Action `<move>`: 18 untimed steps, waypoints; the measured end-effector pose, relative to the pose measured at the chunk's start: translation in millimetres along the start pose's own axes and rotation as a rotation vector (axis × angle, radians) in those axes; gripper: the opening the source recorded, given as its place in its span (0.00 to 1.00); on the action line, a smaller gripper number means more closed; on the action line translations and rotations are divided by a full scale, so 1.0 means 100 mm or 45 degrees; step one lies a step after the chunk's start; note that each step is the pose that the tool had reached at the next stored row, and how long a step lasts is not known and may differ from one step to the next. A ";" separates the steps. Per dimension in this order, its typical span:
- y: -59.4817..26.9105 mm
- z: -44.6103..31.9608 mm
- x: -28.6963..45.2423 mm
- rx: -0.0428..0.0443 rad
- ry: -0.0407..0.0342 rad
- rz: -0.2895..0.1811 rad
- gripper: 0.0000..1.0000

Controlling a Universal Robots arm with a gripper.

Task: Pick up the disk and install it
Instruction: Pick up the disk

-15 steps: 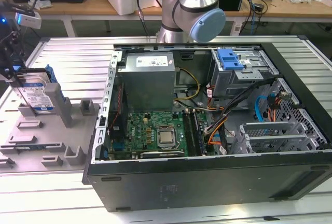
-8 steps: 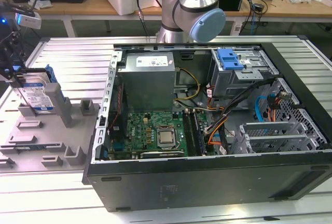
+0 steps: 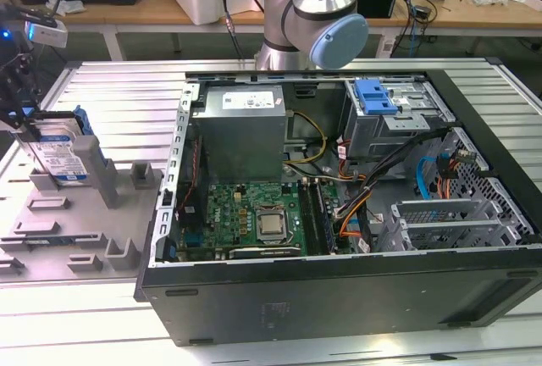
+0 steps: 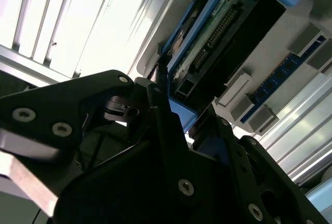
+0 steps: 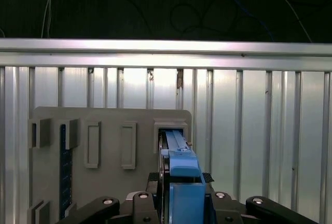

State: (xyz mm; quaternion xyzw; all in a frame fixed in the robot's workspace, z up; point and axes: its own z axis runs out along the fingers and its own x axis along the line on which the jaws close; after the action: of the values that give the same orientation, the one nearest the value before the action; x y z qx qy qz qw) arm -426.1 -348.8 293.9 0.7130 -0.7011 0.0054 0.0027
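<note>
Closed gripper [image 5: 182, 203], clamped by the look of it on the blue end handle [image 5: 181, 169] of the disk [image 3: 63, 152]; no gap seen either side of the handle in the first wrist view. Disk outside the computer case [image 3: 339, 298], well off its open side toward the exterior view's left, standing on end in a slot of the grey fixture plate [image 3: 85, 230]. Not yet lifted: lower end down in the slot, labelled broad face toward the exterior camera. Long axis upright, slightly leaning, in line with the gripper above it; handle end up, so straight along that axis from tool to thing. Judged as grasp stage, install untouched.

Containers:
- **Fixture plate:** several raised slots, one taken by the disk, one by a dark blue strip-like board [image 5: 65, 167], others too unclear to call.
- **Case:** lying on its side, lid off, holding power supply [image 3: 241, 129], motherboard [image 3: 254, 213], loose cables, and the grey drive cage [image 3: 398, 124] on the far side from the disk, blue bracket [image 3: 377, 97] on top.

Most of the case's width between disk and cage.
</note>
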 end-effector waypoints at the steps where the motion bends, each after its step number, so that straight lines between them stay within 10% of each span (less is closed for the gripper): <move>1: 0.000 0.000 0.000 0.000 0.0001 0.000 0.41; 18: 0.013 0.014 0.011 0.000 0.0019 0.000 0.37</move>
State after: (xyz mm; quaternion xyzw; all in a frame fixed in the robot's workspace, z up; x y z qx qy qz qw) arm -427.4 -349.9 292.5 0.7130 -0.7011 0.0060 0.0032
